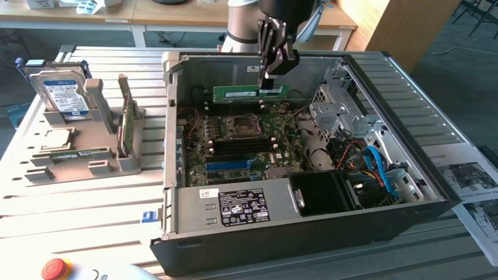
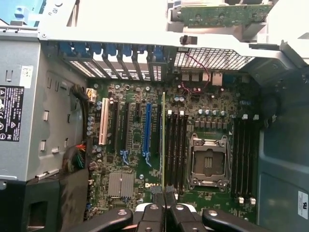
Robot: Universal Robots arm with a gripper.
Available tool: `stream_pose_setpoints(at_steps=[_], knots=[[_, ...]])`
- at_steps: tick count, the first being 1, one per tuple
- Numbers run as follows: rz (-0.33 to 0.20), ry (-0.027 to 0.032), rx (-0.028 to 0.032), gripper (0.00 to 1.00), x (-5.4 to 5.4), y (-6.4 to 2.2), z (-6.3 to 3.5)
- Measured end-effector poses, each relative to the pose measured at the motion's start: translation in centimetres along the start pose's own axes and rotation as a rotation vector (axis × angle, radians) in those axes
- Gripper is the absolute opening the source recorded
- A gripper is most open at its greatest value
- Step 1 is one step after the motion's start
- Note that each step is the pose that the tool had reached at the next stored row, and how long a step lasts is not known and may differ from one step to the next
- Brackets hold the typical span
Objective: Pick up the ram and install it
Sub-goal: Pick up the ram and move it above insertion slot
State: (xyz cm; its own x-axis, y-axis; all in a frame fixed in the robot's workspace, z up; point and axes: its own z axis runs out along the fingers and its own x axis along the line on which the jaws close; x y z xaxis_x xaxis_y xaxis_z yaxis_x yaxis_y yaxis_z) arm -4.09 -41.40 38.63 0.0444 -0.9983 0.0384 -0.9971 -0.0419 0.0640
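gripper [image 1: 267, 86] clamped on 1 ram [image 1: 245, 92] | 1 spare stick [image 1: 130, 125] in holder [image 1: 74, 169] | 1 open case [image 1: 327, 236]

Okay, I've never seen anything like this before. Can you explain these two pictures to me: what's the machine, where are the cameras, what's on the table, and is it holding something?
The machine is a robot arm with a two-fingered gripper at its end. One picture comes from a camera off the arm that takes in the whole table. The other comes from a camera on the arm's wrist, looking down past the gripper.

On the slatted table lies an open computer case with its green motherboard exposed. At the exterior view's left, a grey rack holds a hard drive and another green stick.

The gripper is shut on the ram, a narrow green memory stick, held above the motherboard. In the wrist view the ram appears edge-on, as a thin line.
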Motion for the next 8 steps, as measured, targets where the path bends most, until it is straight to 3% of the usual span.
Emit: stream_pose_setpoints(at_steps=[8], knots=[[0.0, 0.0002, -0.0001, 0.12, -0.04, -0.13, 0.73]])
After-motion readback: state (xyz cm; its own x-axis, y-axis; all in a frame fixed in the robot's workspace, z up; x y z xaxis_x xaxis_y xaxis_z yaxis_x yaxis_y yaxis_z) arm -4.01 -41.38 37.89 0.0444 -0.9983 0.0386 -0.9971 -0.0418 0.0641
